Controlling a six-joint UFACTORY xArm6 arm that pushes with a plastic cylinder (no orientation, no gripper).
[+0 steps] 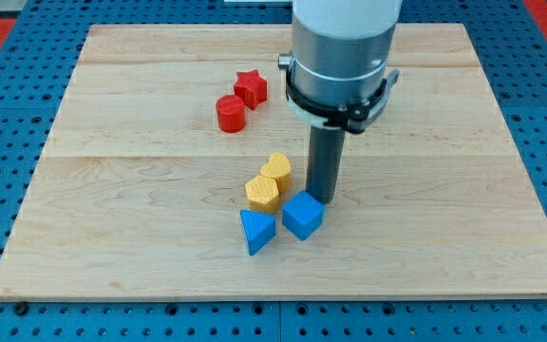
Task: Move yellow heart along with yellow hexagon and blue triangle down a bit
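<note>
Four matte blocks cluster mid-board: yellow heart [276,169], yellow hexagon [263,193], blue triangle [256,231], blue cube. The rod's bare tip [325,199], holding nothing, touches the blue cube [302,216] on pale wood board [112,190].

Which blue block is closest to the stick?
The blue cube, just below my tip. The blue triangle sits farther toward the view's left.

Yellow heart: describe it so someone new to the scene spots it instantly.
On the wooden board, find the four-block cluster near the centre, just left of my tip. The yellow heart is its topmost block, touching the yellow hexagon; it alone has a notched, two-lobed top.
</note>
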